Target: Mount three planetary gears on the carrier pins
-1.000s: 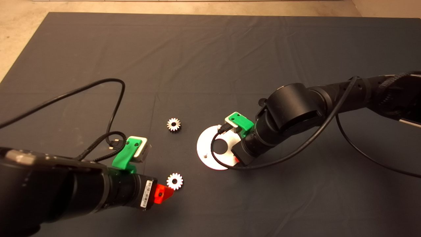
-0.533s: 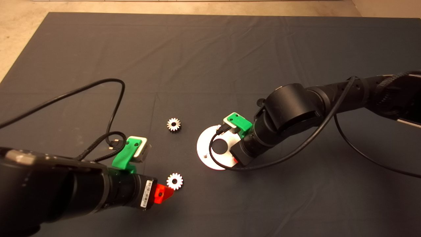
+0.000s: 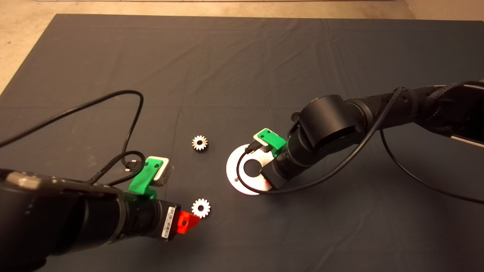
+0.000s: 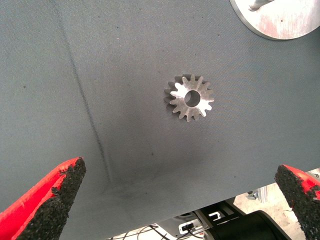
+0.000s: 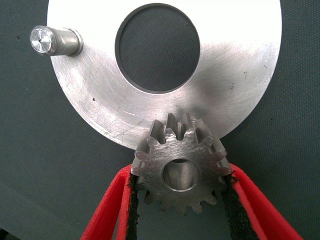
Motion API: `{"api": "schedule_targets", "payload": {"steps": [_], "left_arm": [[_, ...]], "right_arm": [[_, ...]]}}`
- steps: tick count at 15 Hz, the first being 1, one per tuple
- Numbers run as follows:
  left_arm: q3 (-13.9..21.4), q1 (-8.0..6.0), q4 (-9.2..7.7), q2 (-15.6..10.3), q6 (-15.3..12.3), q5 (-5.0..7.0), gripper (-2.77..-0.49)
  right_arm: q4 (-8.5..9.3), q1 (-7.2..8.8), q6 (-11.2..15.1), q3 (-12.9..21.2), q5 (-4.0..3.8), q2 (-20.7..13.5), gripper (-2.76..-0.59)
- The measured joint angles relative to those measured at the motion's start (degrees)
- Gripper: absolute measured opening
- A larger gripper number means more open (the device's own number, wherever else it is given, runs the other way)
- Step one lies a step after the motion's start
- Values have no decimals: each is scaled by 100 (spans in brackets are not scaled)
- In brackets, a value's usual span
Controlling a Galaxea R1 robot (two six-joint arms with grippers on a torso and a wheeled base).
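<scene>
Dark mat (image 3: 242, 68) fills the head view, and on it the silver-white disc (image 3: 232, 173) lies partly hidden under the right arm's wrist, so that from above the right gripper's fingers cannot be made out at all beyond a sliver of red. Only the right wrist view shows them: the two red fingers are clamped on a planetary gear (image 5: 179, 167), pads against its teeth on both sides, the gear held over the disc's edge with no pin end visible through its bore; whether it is seated cannot be told. That view also shows one bare carrier pin (image 5: 54, 41) upright beside the centre hole. The left gripper (image 4: 175, 200) hovers low at the mat's near left, fingers spread wide apart and empty, with a loose gear (image 4: 189, 98) lying flat on the mat beyond them. From above, a second loose gear (image 3: 200, 208) sits farther back on the mat. Compared with a second ago, the right arm has shifted slightly leftward and away over the disc, while the left arm has stayed put.
</scene>
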Motion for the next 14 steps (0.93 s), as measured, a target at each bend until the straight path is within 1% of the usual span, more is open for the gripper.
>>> {"api": "schedule_targets", "payload": {"steps": [4,14], "left_arm": [[0,0,0,-12,2,2,-50],[0,0,0,-44,2,2,-50]], "right_arm": [[0,0,-3,-11,0,-4,-236],[-1,2,-108,-20,4,-20,-237]]}}
